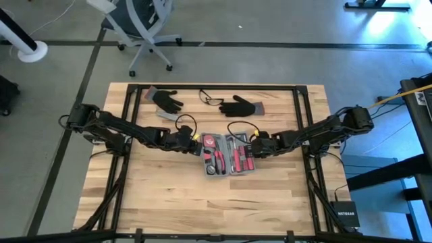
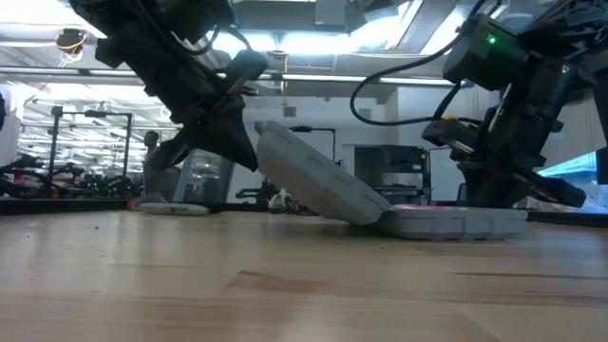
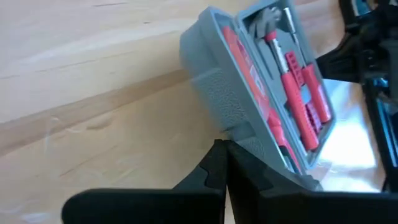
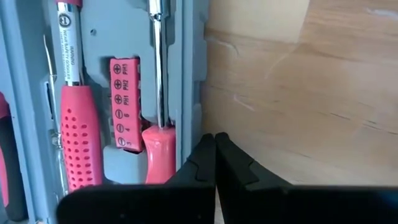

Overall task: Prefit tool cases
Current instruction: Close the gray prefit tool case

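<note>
The grey tool case (image 1: 229, 154) lies open at the table's middle, with red-handled tools in its moulded slots. Its right half (image 2: 456, 221) lies flat on the wood. Its left half (image 2: 318, 180) stands tilted up from the hinge line, free edge highest. My left gripper (image 1: 195, 141) is shut and sits at that raised free edge, on the case's left. My right gripper (image 1: 256, 145) is shut at the right half's outer edge, and the right wrist view shows a screwdriver (image 4: 158, 93) and a bit holder (image 4: 124, 102) beside it. My left gripper meets the left half's free long edge (image 3: 249, 140) with its shut fingertips (image 3: 219, 163), slanting down from the table's left. That half leans tilted against them, its hinge side on the table. My right gripper's shut fingertips (image 4: 214, 149) sit on the right half's outer rim (image 4: 198, 121), coming from the table's right. That half lies flat on the table.
Two black gloves (image 1: 169, 101) (image 1: 239, 106) and a pair of glasses (image 1: 210, 99) lie near the table's far edge. Black frame rails (image 1: 131, 128) run along both sides. An office chair (image 1: 145, 27) stands beyond the table. Bare wood lies toward the near edge.
</note>
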You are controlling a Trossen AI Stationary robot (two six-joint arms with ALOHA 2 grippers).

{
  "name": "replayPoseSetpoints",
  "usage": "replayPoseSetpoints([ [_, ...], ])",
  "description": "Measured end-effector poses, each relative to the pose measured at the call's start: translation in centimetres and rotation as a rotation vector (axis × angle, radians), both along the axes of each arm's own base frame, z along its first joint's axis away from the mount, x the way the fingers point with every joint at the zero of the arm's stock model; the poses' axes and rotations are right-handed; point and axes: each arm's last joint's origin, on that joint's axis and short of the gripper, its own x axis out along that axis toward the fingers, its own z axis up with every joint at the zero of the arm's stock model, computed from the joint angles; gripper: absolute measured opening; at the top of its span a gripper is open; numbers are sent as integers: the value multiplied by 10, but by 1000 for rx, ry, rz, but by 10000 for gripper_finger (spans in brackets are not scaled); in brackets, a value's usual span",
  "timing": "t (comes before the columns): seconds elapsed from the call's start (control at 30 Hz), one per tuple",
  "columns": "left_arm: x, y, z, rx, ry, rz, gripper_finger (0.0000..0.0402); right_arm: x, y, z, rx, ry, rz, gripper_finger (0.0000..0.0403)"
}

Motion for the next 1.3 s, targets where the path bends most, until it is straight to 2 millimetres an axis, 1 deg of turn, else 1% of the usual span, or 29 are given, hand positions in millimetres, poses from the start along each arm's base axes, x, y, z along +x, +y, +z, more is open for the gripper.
replayPoseSetpoints([
  [0.17, -1, 0, -2, 12, 22, -4, 0, 3, 0, -4, 15, -6, -32, 0],
  [0.33, -3, 0, -3, 17, 46, -7, 0, 9, 1, 0, 3, -8, -41, 0],
  [0.57, -5, -2, -4, -3, 66, -33, 0, 19, 2, -3, 6, 2, -37, 0],
  [0.67, -5, -7, -1, -15, 47, -56, 0, 24, 2, -2, 7, -14, -38, 0],
  [0.83, -6, -12, 4, -18, 25, -82, 0, 28, 3, -3, 22, -24, -33, 0],
  [1.07, -7, -12, 6, -22, 11, -70, 0, 32, 3, -5, 42, -70, -60, 0],
  [1.3, -2, -9, 11, -17, -54, -61, 0, 39, 5, -10, 62, -113, -71, 0],
])
